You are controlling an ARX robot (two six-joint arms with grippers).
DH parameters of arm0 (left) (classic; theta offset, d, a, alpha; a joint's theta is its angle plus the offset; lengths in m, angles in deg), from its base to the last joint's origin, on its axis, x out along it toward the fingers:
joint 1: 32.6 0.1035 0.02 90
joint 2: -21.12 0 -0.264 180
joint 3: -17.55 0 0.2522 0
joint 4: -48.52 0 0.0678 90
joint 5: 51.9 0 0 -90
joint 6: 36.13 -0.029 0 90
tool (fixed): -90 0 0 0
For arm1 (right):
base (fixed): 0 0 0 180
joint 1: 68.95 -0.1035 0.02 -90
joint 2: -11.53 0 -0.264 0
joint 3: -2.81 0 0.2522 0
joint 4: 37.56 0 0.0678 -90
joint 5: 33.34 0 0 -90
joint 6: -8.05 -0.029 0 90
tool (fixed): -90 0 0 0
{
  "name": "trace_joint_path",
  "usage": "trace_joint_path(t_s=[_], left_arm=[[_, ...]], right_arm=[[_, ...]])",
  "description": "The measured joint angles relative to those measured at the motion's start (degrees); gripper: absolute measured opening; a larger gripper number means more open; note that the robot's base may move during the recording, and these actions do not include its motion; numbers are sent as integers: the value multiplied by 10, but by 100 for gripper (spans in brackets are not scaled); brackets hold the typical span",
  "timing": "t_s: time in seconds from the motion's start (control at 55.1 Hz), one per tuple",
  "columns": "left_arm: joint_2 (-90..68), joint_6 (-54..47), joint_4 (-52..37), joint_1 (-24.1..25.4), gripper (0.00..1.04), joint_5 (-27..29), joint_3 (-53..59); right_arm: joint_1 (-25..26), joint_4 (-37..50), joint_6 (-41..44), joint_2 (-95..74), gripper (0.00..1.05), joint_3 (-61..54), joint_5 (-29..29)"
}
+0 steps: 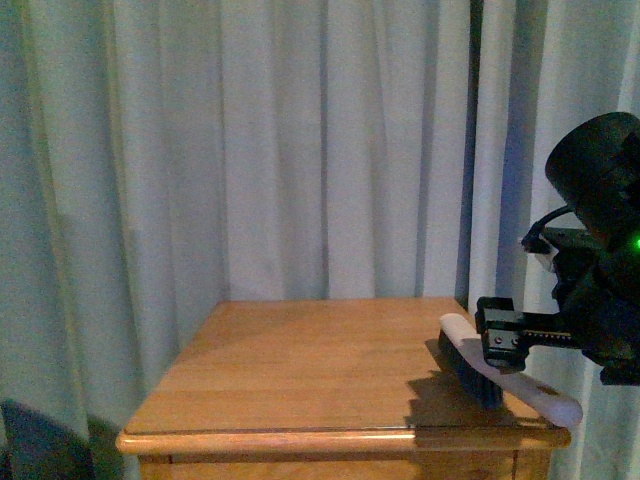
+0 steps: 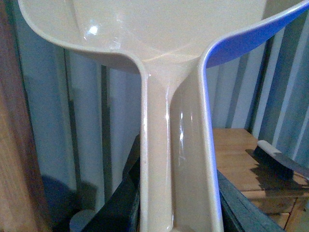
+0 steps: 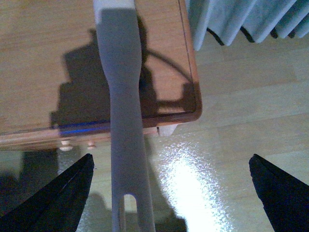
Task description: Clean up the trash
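The trash is out of view in all three views. A pinkish-beige dustpan [image 2: 174,121] fills the left wrist view, and my left gripper [image 2: 178,212] is shut on its handle, with a dark finger on either side. A brush with a white handle and dark bristles [image 1: 490,370] lies on the right end of the wooden table [image 1: 300,350], its handle sticking out past the front edge. My right gripper [image 1: 505,340] hovers just above it. In the right wrist view the brush handle [image 3: 123,96] runs between the wide-open fingers of the right gripper [image 3: 174,193], closer to one of them, touching neither.
Pale curtains [image 1: 300,150] hang behind the table. A dark object [image 1: 30,440] sits low on the floor at the left. The table corner [image 3: 193,111] and light shiny floor [image 3: 231,145] lie below my right gripper. The left wrist view also catches the brush [image 2: 277,159].
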Motion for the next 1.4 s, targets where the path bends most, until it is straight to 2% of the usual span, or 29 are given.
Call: trace_joint_path(t_s=[0.526,0.707,0.762,0.961,1.161,1.288,1.397], left_arm=[[0,0,0,0,27,0,0],[0,0,0,0,27,0,0],[0,0,0,0,27,0,0],[0,0,0,0,27,0,0],[0,0,0,0,27,0,0],[0,0,0,0,27,0,0],[0,0,0,0,27,0,0]], right_arm=[[-12,11,-54,-72,97,26,4],[-12,11,-60,-74,75,28,4],[-12,11,-62,-74,61,29,4],[-15,31,-60,-74,23,30,2],[-16,66,-41,-63,21,14,3],[-17,147,31,-8,21,-42,-46],[-21,255,106,94,21,-121,-74]])
